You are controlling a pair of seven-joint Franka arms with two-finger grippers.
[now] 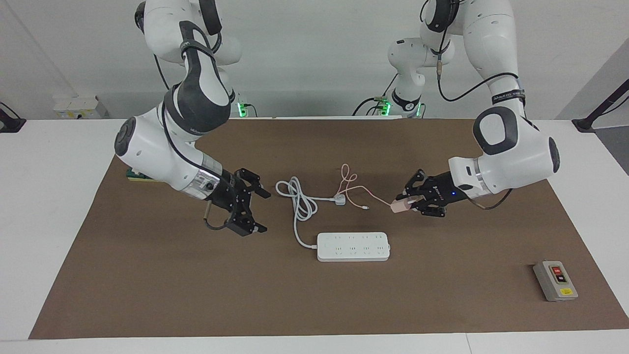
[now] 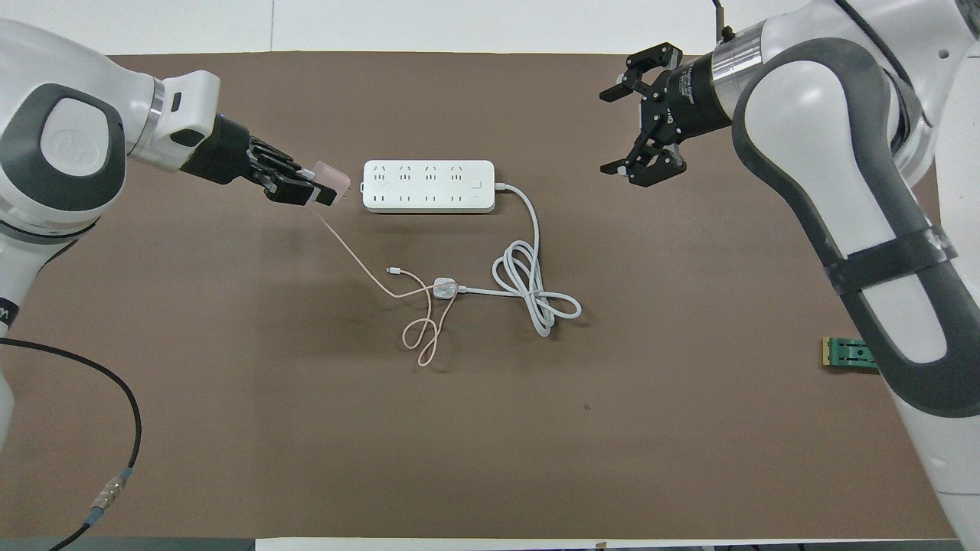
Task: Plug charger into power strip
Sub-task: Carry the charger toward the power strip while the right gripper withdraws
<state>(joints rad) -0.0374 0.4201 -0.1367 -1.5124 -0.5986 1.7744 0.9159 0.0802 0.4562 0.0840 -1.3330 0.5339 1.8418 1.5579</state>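
Charger [image 1: 399, 207] sat pinched in the closed left gripper [image 1: 410, 202], right of centre in the facing view, raised above the brown mat [image 1: 314, 305]. Its pink cable [image 1: 361, 191] trailed to the mat. Right gripper [image 1: 251, 209] hung wide open and empty, left of centre. Power strip [image 1: 353, 246] lay at lower centre.

This looks like a robot lab. Two big white robot arms [image 1: 186, 123] stand at a white table [image 1: 54, 206] with a brown mat [image 1: 314, 305], by a bare white wall [image 1: 314, 59].
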